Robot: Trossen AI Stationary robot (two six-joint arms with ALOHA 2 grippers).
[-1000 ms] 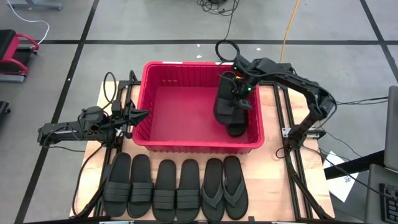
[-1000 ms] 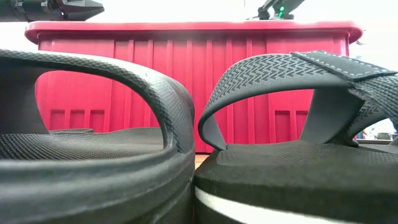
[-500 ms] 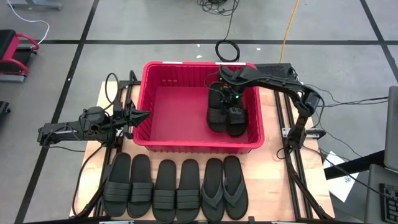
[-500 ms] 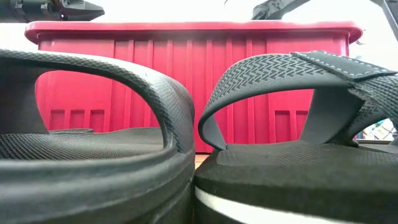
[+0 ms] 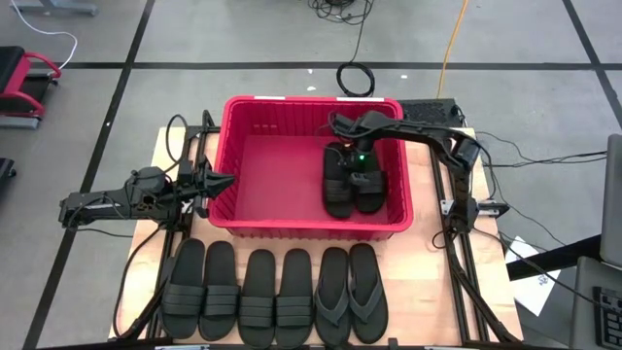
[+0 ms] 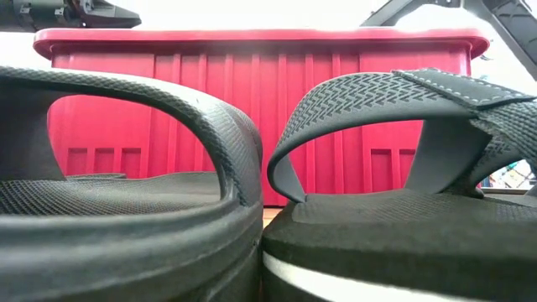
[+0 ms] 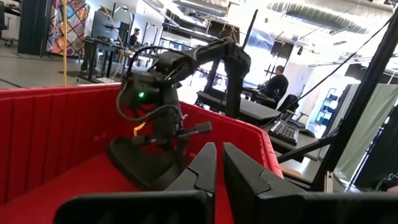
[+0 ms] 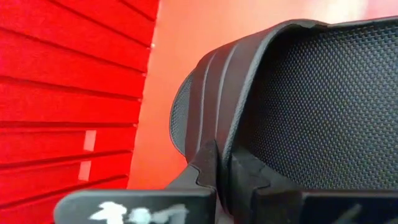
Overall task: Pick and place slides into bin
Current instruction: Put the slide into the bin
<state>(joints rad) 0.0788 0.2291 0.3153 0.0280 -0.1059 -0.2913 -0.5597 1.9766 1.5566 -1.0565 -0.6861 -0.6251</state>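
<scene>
Jaws of the right gripper (image 5: 357, 165) are pinching a pair of slides (image 5: 352, 180) inside the bin (image 5: 233, 156); the right wrist view shows the dark fingers (image 8: 211, 168) closed against a sandal's rim. The held pair sits in the bin's right half, close to its right wall, long axis running from the bin's far wall toward its near wall. In the left wrist view the pair appears to touch the red floor, though contact cannot be confirmed.

Jaws of the left gripper (image 5: 216, 181) are pressed together, gripping nothing. That gripper hangs just over the bin's left rim, pointing across toward the right wall.

The bin stands at the far middle of the tabletop (image 5: 428, 262), its long side parallel to the near edge.

Six slides (image 5: 275, 294) lie side by side in a row along the near edge of the tabletop, just in front of the bin's near wall. Each has its long axis running near edge to far edge. The four at the left carry wide band straps; the two at the right end are thong-style.
</scene>
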